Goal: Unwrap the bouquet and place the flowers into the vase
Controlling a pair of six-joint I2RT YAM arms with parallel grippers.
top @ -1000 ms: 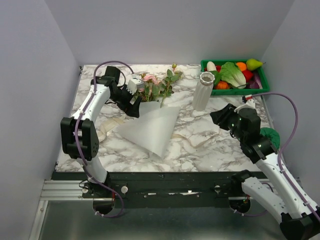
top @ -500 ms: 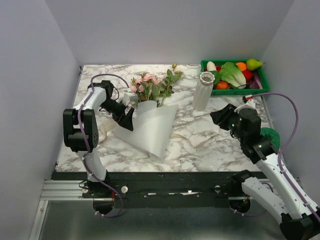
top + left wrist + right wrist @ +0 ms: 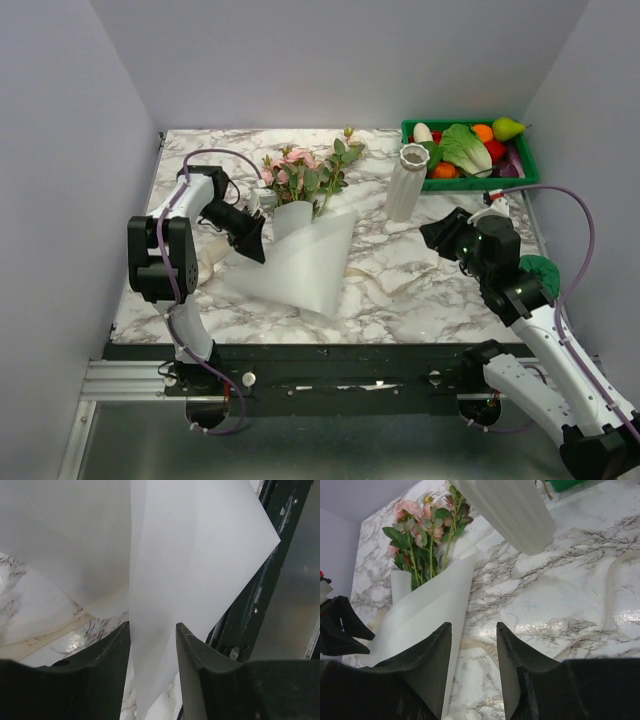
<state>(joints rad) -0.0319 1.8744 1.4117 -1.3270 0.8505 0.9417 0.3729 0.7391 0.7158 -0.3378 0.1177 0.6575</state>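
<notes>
Left gripper (image 3: pixel 152 628) astride the wrap (image 3: pixel 300 265), grip unclear; right gripper (image 3: pixel 473 627) open, empty. Unwrapping step: next, pull it off the flowers (image 3: pixel 300 172).

- marble table (image 3: pixel 400 290) filled mid-frame
- bouquet (image 3: pixel 300 250) in white paper lay left of centre
- vase (image 3: pixel 405 183) stood upright, upper right of centre
- green tray (image 3: pixel 500 182) sat at upper right

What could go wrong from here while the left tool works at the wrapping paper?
1. The left tool only straddles the edge of the paper, with its jaws apart, so a pull now would likely slip off.
2. The flowers have their stems tucked inside the paper's fold, so tugging the sheet may drag the whole bunch along instead of freeing it.
3. The vase stands upright close beside the blooms, and a swinging bunch could tip it.
</notes>
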